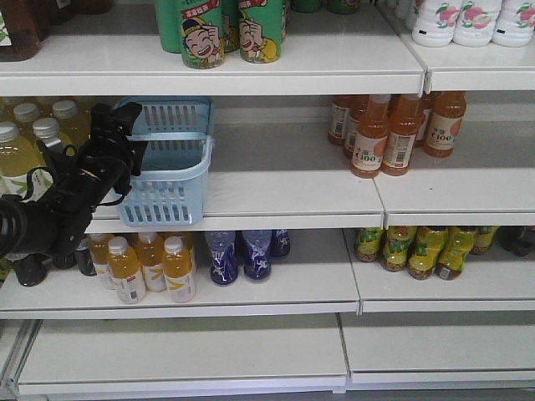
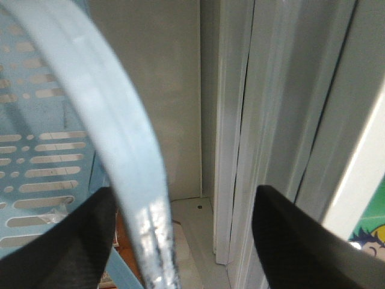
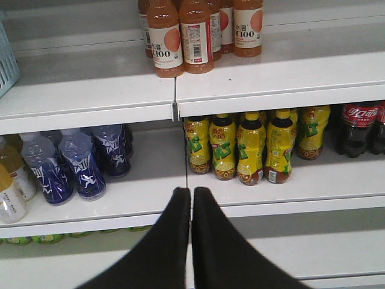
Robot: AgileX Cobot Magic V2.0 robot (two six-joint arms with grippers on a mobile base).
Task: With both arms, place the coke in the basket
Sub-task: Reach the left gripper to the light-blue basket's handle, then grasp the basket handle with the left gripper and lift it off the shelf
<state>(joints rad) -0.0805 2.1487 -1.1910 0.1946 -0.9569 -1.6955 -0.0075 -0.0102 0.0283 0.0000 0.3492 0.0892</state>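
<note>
The light blue basket (image 1: 167,180) stands on the middle shelf at the left. My left gripper (image 1: 129,140) is at its left rim. In the left wrist view it (image 2: 183,194) is open, and the basket's curved handle (image 2: 120,138) passes between the jaws, close to the left finger, with the slotted wall (image 2: 42,168) at the left. The coke bottles (image 3: 359,123), dark with red labels, stand on the lower shelf at the far right, and show at the frame edge in the front view (image 1: 522,240). My right gripper (image 3: 192,191) is shut and empty, in front of the lower shelf edge, well left of the coke.
Orange C100 bottles (image 1: 393,129) stand on the middle shelf right of the basket. Yellow-green tea bottles (image 3: 240,147) stand beside the coke. Blue bottles (image 3: 78,162) and orange juice bottles (image 1: 150,267) are lower left. Green cans (image 1: 226,29) are on the top shelf.
</note>
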